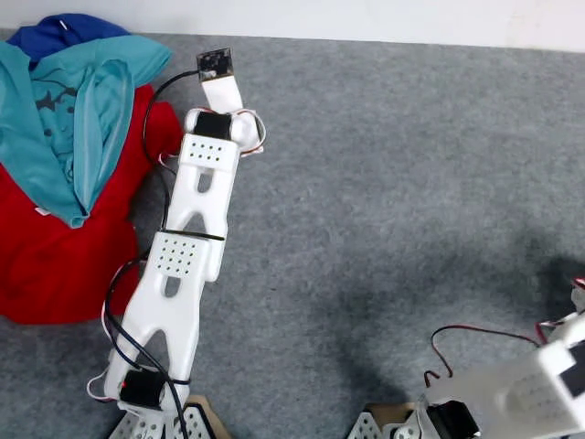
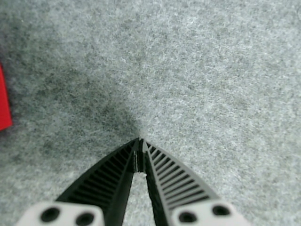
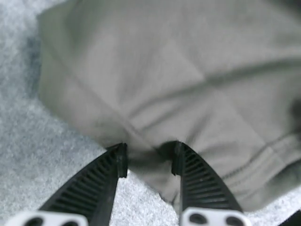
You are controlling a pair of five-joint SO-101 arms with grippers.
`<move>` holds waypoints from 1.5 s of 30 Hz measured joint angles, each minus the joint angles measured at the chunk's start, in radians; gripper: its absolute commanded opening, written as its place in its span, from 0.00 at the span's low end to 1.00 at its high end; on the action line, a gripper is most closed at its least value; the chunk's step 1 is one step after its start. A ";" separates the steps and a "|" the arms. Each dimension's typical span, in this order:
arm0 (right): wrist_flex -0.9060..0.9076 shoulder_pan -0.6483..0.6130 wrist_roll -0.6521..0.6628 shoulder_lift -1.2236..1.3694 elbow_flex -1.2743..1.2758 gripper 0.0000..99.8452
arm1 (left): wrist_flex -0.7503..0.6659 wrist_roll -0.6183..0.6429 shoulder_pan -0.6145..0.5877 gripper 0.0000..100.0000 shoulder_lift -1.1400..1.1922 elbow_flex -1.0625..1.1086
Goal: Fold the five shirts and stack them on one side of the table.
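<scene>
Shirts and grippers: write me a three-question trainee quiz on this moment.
1. True or false: the left gripper is shut on the red shirt.
2. Which shirt lies on the red one? A teal shirt; B yellow; C white.
3. Fill in: the right gripper is open at the edge of a ___ shirt.
Key: 1 false, it is shut on nothing; 2 A; 3 grey, the grey shirt.
</scene>
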 measured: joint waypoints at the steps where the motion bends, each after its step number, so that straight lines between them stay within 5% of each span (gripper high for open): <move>1: -0.035 0.000 0.003 -0.058 0.064 0.17 | 0.000 0.000 0.000 0.01 0.000 0.000; 11: -0.496 0.002 0.035 -0.448 0.743 0.17 | 0.000 0.000 0.000 0.01 0.000 0.000; 21: -0.559 0.077 0.040 -0.474 0.764 0.17 | 0.000 0.000 0.000 0.01 0.000 0.000; 31: -0.437 0.032 0.104 -0.707 0.795 0.17 | 0.000 0.000 0.000 0.01 0.000 0.000; 45: -0.744 0.100 0.183 -0.825 1.077 0.17 | 0.000 0.000 0.000 0.01 0.000 0.000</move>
